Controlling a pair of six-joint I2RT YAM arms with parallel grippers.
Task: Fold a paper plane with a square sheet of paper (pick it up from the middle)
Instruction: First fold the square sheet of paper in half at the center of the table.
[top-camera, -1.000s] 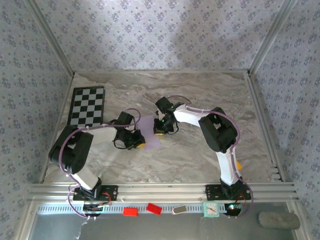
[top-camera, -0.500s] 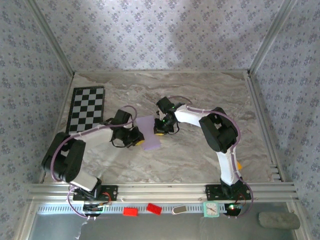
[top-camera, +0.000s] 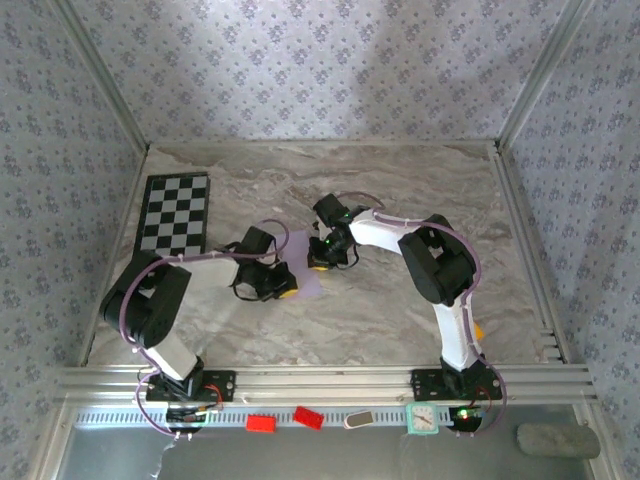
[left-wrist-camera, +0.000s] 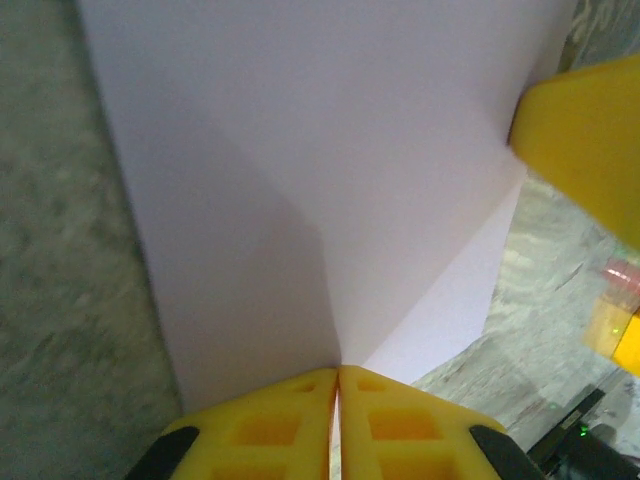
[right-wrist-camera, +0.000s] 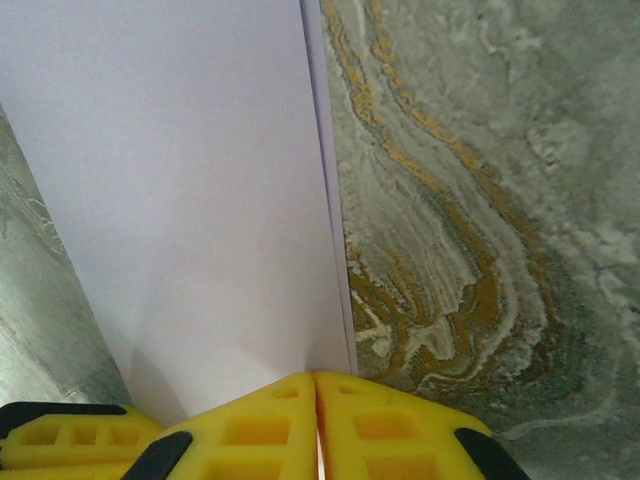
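left end effector (left-wrist-camera: 337, 372) and right end effector (right-wrist-camera: 315, 378) both clamped shut on the square sheet of paper (left-wrist-camera: 300, 150), opposite sides, desk (top-camera: 400, 190) centre.

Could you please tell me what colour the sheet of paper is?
The paper is plain pale lilac, clearest in the left wrist view.

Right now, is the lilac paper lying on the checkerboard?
No, the paper is over the marble table, well right of the checkerboard.
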